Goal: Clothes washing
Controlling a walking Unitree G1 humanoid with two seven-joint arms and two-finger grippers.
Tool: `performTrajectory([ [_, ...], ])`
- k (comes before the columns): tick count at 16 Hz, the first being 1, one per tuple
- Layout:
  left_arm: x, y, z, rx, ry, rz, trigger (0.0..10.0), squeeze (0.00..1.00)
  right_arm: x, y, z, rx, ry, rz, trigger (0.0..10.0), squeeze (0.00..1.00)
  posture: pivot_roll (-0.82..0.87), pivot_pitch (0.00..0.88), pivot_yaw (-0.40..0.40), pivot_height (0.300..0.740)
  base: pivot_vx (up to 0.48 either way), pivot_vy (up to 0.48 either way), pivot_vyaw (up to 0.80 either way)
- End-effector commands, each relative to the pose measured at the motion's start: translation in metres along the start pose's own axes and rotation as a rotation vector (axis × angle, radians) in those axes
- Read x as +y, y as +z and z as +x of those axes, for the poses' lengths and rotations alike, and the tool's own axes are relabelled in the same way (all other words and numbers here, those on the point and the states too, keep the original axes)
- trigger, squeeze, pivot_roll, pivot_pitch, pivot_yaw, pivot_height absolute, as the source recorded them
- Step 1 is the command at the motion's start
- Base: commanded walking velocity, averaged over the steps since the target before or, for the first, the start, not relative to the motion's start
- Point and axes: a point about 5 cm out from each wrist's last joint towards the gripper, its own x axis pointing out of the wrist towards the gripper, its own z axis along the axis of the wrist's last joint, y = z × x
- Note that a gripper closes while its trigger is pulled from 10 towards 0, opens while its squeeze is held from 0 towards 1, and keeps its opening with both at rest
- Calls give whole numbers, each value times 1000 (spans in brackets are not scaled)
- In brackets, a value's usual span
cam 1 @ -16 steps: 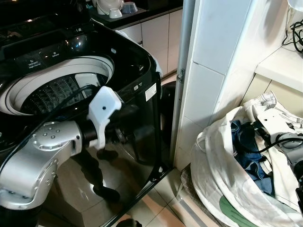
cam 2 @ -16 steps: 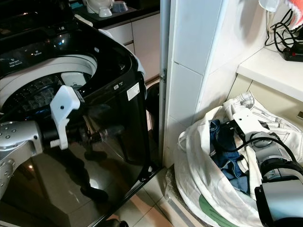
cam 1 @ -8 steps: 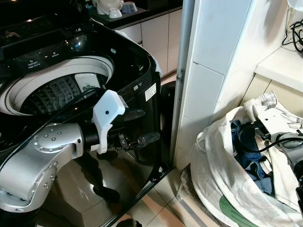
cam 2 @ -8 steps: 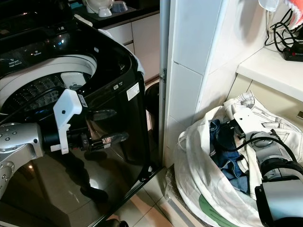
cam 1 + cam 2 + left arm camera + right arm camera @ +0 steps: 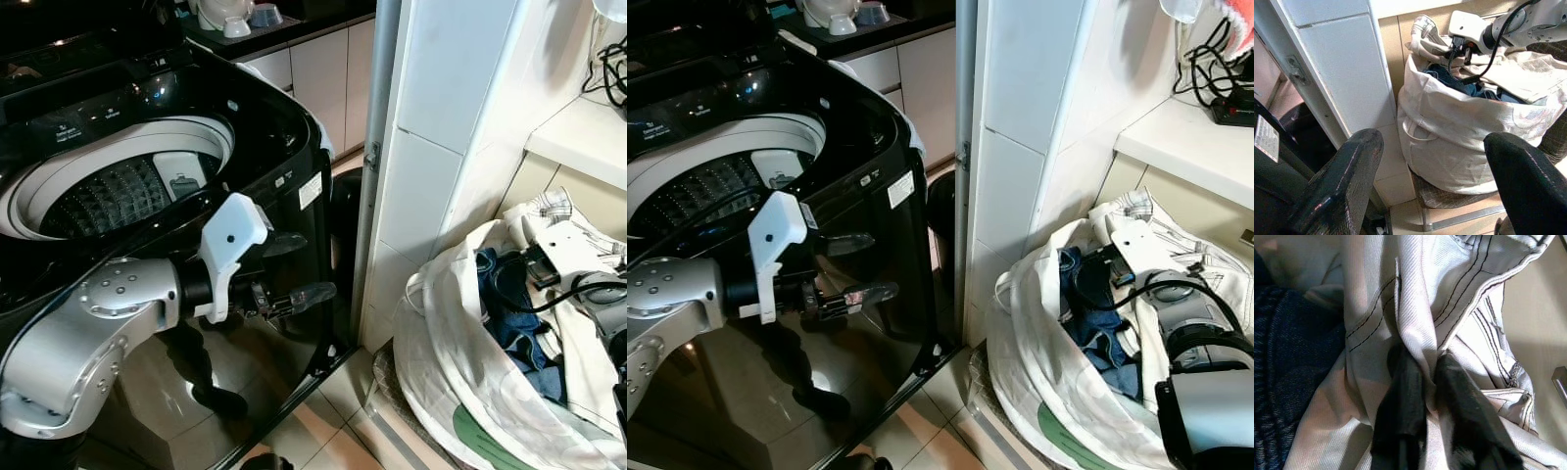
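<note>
A white garment (image 5: 1415, 308) lies heaped, no clear long axis, atop the laundry bag (image 5: 460, 362) right of the tiled pillar (image 5: 441, 127); the right gripper (image 5: 1425, 382) pinches one fold, fingertips half buried; the left gripper (image 5: 294, 269) hangs spread before the open washing machine (image 5: 118, 186).

Tiled floor (image 5: 338, 431) under washing machine (image 5: 147, 196) and laundry bag (image 5: 470, 382).

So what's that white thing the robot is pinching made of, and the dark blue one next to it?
The white garment pinched by the right gripper looks like woven cotton twill: fine diagonal ribbing, dark stitched seams, soft folds. The dark blue garment looks like denim, coarse and matte, though its weave is partly shaded.
</note>
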Motion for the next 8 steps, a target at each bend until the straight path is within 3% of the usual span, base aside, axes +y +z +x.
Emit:
performTrajectory([
  [1, 2, 0, 1, 1, 1, 6, 10000, 0, -6, 6, 0, -17, 1, 7, 0, 0, 153, 11, 72, 740, 0, 0, 0],
  [5, 8, -1, 7, -36, 44, 11, 10000, 0, -17, 20, -2, -89, -2, 82, 0, 0, 98, 0, 60, 740, 0, 0, 0],
  [8, 11, 2, 18, -105, 81, 20, 10000, 0, -35, 32, -8, -192, 3, 137, 0, 0, 36, 0, 51, 740, 0, 0, 0],
])
